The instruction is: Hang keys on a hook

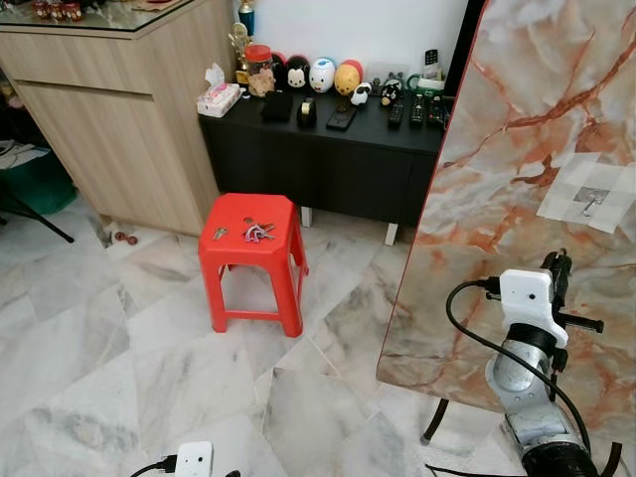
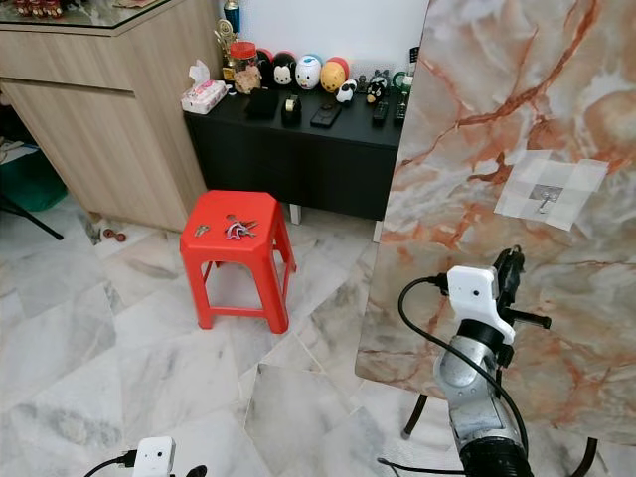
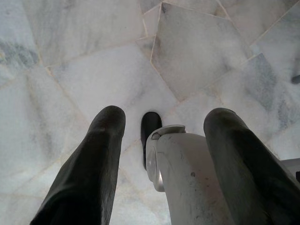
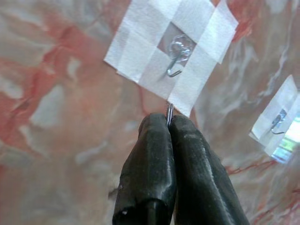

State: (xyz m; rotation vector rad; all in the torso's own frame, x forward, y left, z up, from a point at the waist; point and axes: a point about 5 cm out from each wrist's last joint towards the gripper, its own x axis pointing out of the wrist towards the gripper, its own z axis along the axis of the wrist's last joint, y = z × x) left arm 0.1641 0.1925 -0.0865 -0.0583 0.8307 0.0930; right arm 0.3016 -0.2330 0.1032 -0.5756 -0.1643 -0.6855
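Marble floor surrounded the red stool (image 1: 248,238), where the keys (image 1: 257,233) lay, well apart from the taped hook (image 1: 590,205). My right gripper (image 4: 168,123), below that hook, pinched a thin metal sliver; my left gripper (image 3: 161,140) hung released.

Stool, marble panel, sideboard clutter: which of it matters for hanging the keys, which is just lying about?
Job:
- keys on the red stool
- hook taped to the marble panel
- right gripper, fingers pressed on a thin metal sliver just below the hook

Lying about:
- tissue pack
- toy figures and remotes on the black sideboard
- left gripper, idle over the floor
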